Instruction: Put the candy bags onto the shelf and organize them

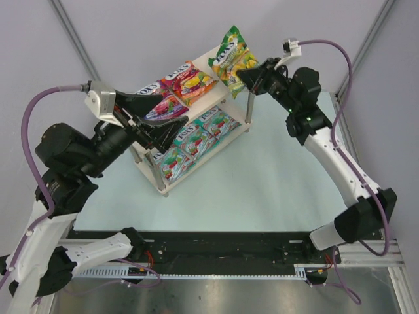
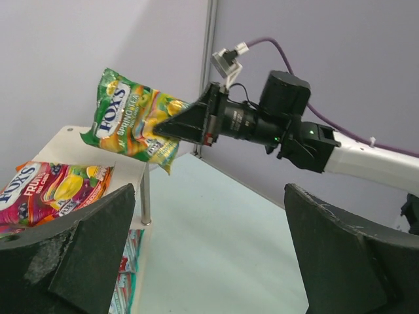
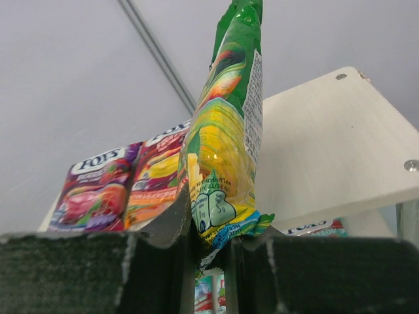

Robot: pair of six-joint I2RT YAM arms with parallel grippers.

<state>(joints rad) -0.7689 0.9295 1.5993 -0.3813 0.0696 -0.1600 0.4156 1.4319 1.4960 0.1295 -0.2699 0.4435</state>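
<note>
Right wrist view gives you the clearest read on the grip. The right tool (image 3: 209, 245) is closed narrow on the bottom seam of the green-yellow bag (image 3: 226, 150), which stands upright, edge-on to the lens. It hangs in the air beside the bare far end of the shelf (image 3: 327, 144) top board and does not look to be resting on it.

Expect this pouch to be light and floppy. The film is glossy and likely slippery, and loose sweets inside may shift and tip it as you lower it. The crimped seam is the sensible place to pinch, being flat and stiffer than the bulging middle. Squeezing the middle would probably let it squirm out.

It is a bright green pouch with yellow fruit pictures, white "FOX'S" lettering and a pale blue patch near the bottom seam.

On the top board a purple bag (image 3: 98, 190) and a red-orange bag (image 3: 154, 176) lie flat, side by side and touching. Teal bags (image 1: 196, 140) fill the lower tier, above the table (image 1: 262, 170).

Your left tool (image 2: 209, 248) is spread wide and holds nothing, hovering over the near end of the top tier.
</note>
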